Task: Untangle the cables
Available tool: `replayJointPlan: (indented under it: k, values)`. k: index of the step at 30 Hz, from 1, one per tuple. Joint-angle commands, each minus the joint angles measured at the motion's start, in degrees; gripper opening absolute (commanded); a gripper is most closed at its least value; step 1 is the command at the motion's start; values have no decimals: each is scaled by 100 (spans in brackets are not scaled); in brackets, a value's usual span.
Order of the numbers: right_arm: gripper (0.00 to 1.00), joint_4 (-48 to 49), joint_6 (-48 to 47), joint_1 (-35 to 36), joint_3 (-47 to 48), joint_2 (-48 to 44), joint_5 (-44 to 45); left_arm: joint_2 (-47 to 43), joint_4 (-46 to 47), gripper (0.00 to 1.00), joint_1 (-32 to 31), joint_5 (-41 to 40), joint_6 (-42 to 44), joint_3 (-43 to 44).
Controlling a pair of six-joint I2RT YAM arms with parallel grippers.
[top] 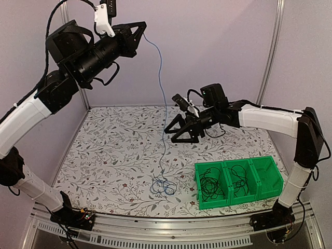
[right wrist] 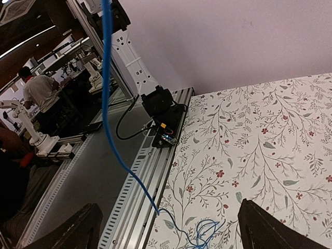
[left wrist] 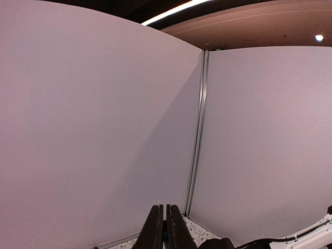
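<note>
My left gripper (top: 141, 32) is raised high at the back left and is shut on the top end of the blue cable (top: 161, 98). The cable hangs down from it to a small blue coil (top: 163, 185) on the tabletop. In the left wrist view the fingers (left wrist: 155, 228) are pressed together with a bit of blue between them. My right gripper (top: 176, 134) is open, above mid-table just right of the hanging cable. The right wrist view shows the blue cable (right wrist: 106, 93) and its coil (right wrist: 202, 231) between wide-open fingertips (right wrist: 78, 228). Black cables (top: 211, 184) lie in the green bins.
A green three-compartment bin (top: 236, 198) stands at the front right; the left and middle compartments hold black cables, the right one (top: 268, 175) looks empty. The aluminium rail (top: 171, 228) runs along the near edge. Walls close the back and sides.
</note>
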Motion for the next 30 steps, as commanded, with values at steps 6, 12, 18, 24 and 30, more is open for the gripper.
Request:
replayJointPlan:
  k: [6,12,18,24,30]
  values:
    - [79,716,875,61,364,284,-316,-74,283,0,-72,-131,102,-125]
    - [74,925,1390,127,603,455,-469,-101,362,0,-70,-166,134,-202]
    - [58,978,1594,168,622,411,-675,-170,397,0,-68,-224,135,-326]
    - [21,1107,1638,171,687,339,-730,-262,440,0,-71,-270,127,-508]
    - [0,-68,777,139,1423,252,66,-579,236,9,-70,-124,157,-1321]
